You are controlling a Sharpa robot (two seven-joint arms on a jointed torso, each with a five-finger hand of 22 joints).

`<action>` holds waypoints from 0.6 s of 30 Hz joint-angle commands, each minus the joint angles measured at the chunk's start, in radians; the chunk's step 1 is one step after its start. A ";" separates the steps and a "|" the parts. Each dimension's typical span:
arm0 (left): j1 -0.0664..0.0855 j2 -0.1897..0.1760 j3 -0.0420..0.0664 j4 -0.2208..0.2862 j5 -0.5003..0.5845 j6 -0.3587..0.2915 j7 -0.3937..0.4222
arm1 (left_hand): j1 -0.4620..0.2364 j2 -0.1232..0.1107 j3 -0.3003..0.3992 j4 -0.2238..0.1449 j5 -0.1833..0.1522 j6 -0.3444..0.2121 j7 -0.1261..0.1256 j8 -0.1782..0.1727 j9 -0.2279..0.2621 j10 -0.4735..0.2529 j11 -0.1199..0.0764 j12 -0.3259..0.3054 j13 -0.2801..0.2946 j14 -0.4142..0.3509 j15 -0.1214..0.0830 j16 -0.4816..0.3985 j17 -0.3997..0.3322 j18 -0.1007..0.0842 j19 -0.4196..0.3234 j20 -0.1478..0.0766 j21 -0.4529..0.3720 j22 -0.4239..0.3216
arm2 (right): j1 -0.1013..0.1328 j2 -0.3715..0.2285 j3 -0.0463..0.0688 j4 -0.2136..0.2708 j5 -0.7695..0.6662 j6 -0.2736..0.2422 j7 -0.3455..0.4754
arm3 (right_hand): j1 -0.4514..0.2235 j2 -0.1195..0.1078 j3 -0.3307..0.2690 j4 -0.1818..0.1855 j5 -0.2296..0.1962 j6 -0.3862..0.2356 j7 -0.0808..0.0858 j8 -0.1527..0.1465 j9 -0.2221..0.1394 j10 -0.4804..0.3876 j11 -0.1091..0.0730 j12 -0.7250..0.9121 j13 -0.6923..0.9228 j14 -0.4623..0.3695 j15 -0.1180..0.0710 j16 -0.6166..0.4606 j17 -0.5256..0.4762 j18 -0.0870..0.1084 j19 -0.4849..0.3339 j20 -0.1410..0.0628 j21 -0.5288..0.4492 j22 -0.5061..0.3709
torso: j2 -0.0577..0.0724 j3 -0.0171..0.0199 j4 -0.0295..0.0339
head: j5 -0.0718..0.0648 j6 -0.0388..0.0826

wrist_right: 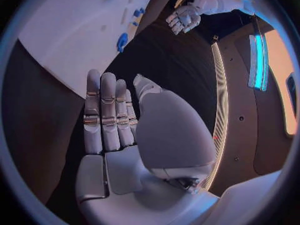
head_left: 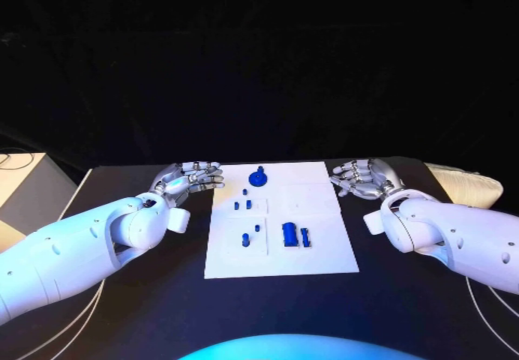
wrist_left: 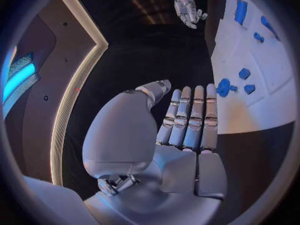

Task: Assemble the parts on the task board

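The white task board lies in the middle of the black table. Blue parts sit on it: a round one at the far edge, small ones left of centre, a slim piece and a larger block nearer me. My left hand hovers beside the board's far left corner, fingers straight and holding nothing. My right hand stands beside the far right corner, also flat and holding nothing. The board and round part lie just past the left fingertips.
A pale box stands off the table's left side and a light cushion-like object at its right edge. Black tabletop extends on both sides of the board and in front of it.
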 commanded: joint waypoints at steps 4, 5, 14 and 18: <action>0.004 0.032 0.002 -0.062 -0.003 -0.102 0.105 | 0.001 -0.014 -0.082 0.015 -0.003 -0.048 -0.037 -0.040 -0.032 -0.128 0.013 -0.003 -0.001 -0.096 0.035 -0.067 -0.054 -0.003 -0.037 0.023 -0.088 -0.074 | 0.002 0.040 0.004 -0.089 0.122 0.072 0.125 | -0.014 -0.045 0.090 -0.011 -0.015 0.007 0.041 -0.057 -0.028 0.019 0.048 -0.141 -0.285 -0.087 0.054 -0.229 -0.118 0.011 -0.126 0.058 -0.017 -0.215 | -0.028 0.0057 -0.0037 | 0.009 0.013; 0.004 0.036 0.002 -0.070 -0.003 -0.106 0.109 | 0.004 -0.012 -0.092 0.016 -0.002 -0.052 -0.037 -0.043 -0.035 -0.137 0.008 -0.003 -0.001 -0.111 0.038 -0.069 -0.062 -0.005 -0.037 0.024 -0.094 -0.080 | 0.003 0.044 0.005 -0.097 0.123 0.077 0.129 | -0.017 -0.047 0.094 -0.014 -0.016 0.006 0.045 -0.064 -0.030 0.018 0.051 -0.147 -0.309 -0.094 0.060 -0.249 -0.132 0.012 -0.137 0.064 -0.017 -0.242 | -0.029 0.0063 -0.0034 | 0.010 0.013; 0.012 0.044 -0.010 -0.068 0.004 -0.099 0.068 | -0.543 0.184 -0.508 -0.101 -0.221 -0.905 -0.188 -0.148 -0.267 -1.047 -0.182 -0.064 -0.063 -0.924 -0.157 -0.132 -0.291 -0.169 -0.807 -0.265 -0.178 -0.391 | 0.000 0.048 0.013 -0.085 0.116 0.025 0.092 | -0.590 0.182 -0.300 -0.285 -0.157 -0.881 -0.153 -0.359 -0.320 -1.065 -0.085 -0.308 -0.645 -1.147 -0.033 -0.529 -0.673 -0.170 -1.135 -0.141 -0.078 -0.820 | -0.026 0.0050 -0.0013 | 0.007 0.026; 0.032 0.048 -0.034 -0.038 0.017 -0.155 0.081 | -0.660 0.184 -0.508 -0.101 -0.221 -0.905 -0.188 -0.148 -0.267 -1.047 -0.182 -0.064 -0.063 -0.924 -0.157 -0.132 -0.291 -0.169 -0.807 -0.265 -0.178 -0.391 | -0.007 0.047 0.029 -0.036 0.171 -0.007 0.118 | -0.713 0.182 -0.300 -0.285 -0.157 -0.881 -0.153 -0.359 -0.320 -1.065 -0.085 -0.308 -0.645 -1.147 -0.033 -0.529 -0.673 -0.170 -1.135 -0.141 -0.078 -0.820 | -0.028 0.0023 0.0034 | 0.000 0.053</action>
